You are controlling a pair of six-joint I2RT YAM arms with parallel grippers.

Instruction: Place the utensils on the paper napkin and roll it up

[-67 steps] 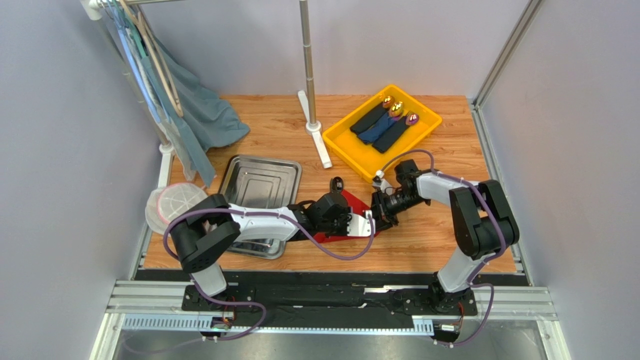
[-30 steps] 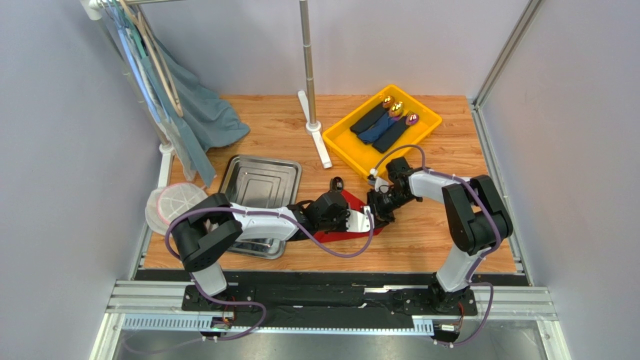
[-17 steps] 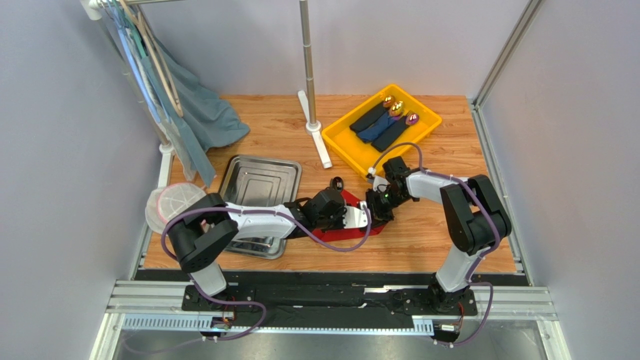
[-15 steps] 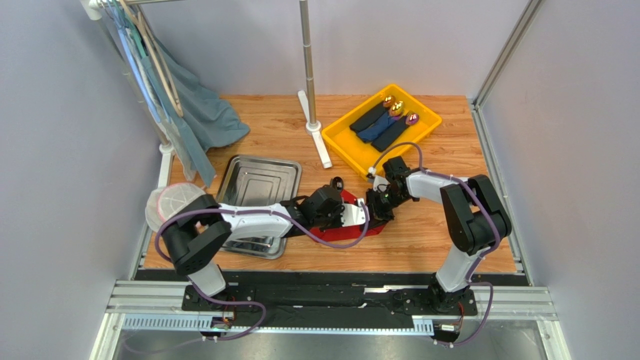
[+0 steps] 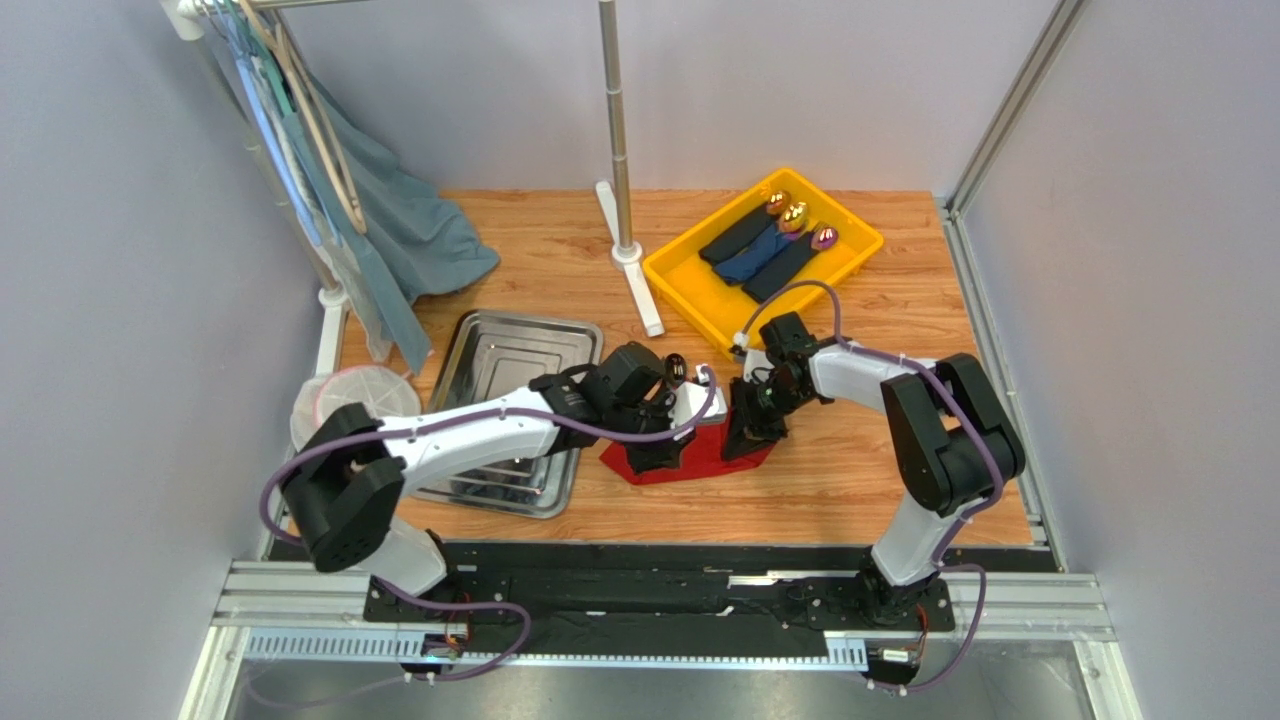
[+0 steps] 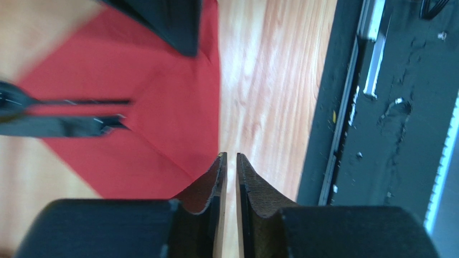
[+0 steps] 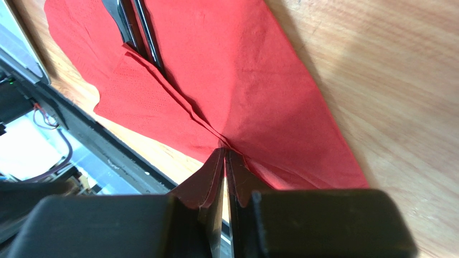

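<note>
Napkin [image 7: 226,70] lay red on the table [image 5: 857,480], cutlery [image 7: 134,32] on it; right fingers [image 7: 215,177] pinched its fold, left fingers [image 6: 215,183] nearly closed, empty.

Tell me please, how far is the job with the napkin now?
Done: the utensils lie on the red napkin. In hand: the right end effector pinches a fold of the napkin, low beside them. The left end effector is nearly closed, holding nothing, beside the napkin's edge. Left: the roll itself; the napkin is mostly flat.
</note>
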